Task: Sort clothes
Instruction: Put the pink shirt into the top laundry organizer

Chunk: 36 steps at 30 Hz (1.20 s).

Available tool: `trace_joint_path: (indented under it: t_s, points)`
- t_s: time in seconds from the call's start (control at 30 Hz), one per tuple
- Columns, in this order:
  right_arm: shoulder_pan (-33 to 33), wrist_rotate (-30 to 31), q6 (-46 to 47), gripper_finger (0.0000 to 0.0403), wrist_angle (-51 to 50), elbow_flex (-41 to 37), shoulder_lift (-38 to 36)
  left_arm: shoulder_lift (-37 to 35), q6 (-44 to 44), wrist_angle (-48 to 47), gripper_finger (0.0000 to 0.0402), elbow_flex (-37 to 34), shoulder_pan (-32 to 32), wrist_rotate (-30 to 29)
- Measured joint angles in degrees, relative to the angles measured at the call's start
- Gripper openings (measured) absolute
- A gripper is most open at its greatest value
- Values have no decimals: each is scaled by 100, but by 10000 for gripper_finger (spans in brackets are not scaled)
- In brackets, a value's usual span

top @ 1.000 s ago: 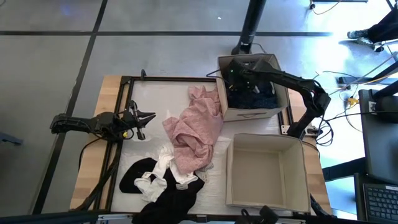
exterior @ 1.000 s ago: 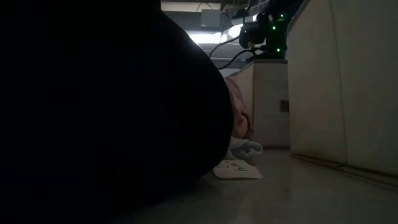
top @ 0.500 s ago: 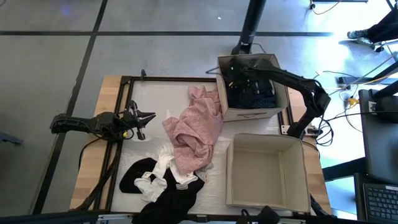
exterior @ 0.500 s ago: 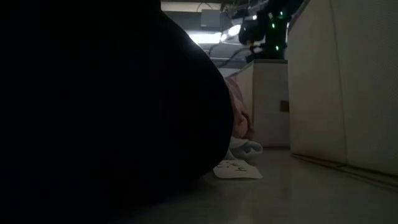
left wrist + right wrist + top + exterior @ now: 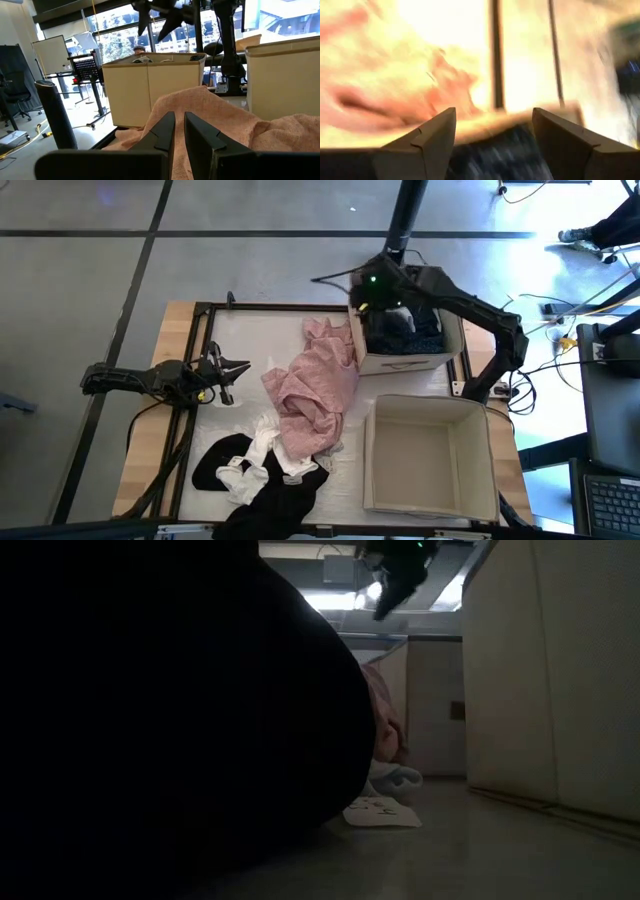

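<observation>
A: Where is the right gripper (image 5: 368,288)?

B: Above the far left corner of the far box (image 5: 405,361), lifted over its rim. Its fingers (image 5: 427,142) are spread wide apart with nothing between them.

A: What's in that box?

B: A dark navy piece (image 5: 408,337), lying inside it.

A: And the left gripper (image 5: 238,369)?

B: Held still well above the left side of the table (image 5: 250,330), pointing right toward the pink garment (image 5: 312,390). Its fingers (image 5: 165,132) are nearly together and hold nothing.

A: The rest of the clothes?

B: The pink garment is heaped in the middle, touching the far box's left wall. Nearer lie white pieces (image 5: 258,455) on black ones (image 5: 270,495). The near box (image 5: 432,455) sits at the right, just beside the pile.
</observation>
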Motion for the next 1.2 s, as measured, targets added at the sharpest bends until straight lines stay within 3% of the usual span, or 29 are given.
trace_joint_path:
  t_s: [0.3,0.6,0.77,0.97,1.2]
  points:
    - [957,-305,-150,264,716,-7,691,0,-2,-4,31,1,-2,0]
    - [1458,-125,-152,264,800,-14,1809,0,-20,-7,31,1,-2,0]
    - [1656,-449,-257,264,794,-14,2220,0,-22,-15,31,2,0,0]
    - [1754,756,-272,264,816,-14,2819,0,-22,-14,31,1,-1,0]
    - [1703,764,-463,264,880,-12,3476,0,-52,-27,31,0,-2,0]
